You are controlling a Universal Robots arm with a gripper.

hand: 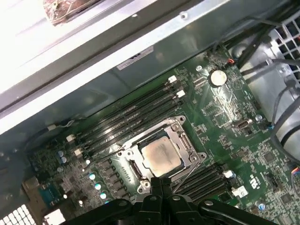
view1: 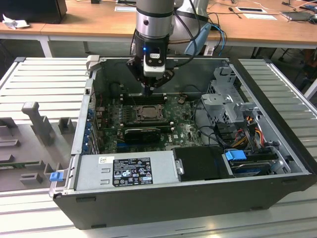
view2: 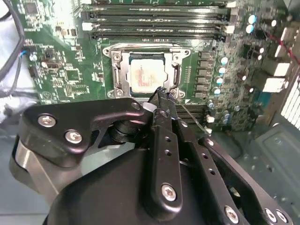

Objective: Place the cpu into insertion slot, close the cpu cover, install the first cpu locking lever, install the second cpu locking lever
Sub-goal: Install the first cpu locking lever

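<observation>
The chip (view2: 143, 75) is seated flat in the socket (view1: 135, 112), near the middle of the green board (view1: 185, 126). The board lies inside the open computer case (view1: 163, 198), which is set on the slatted surface (view1: 44, 79). The cover (view2: 176, 70) lies shut over the socket. Its square opening leaves the chip's top bare, so the chip appears to be pinned only along its edges. The gripper (view2: 160, 93) is held just above one edge of the socket, its fingers drawn together to a narrow point with nothing seen between them. That narrow tip is judged suited to pressing a thin part. A wire lever (view2: 193, 118) slants away just beside the tip and is seemingly not yet latched.
</observation>
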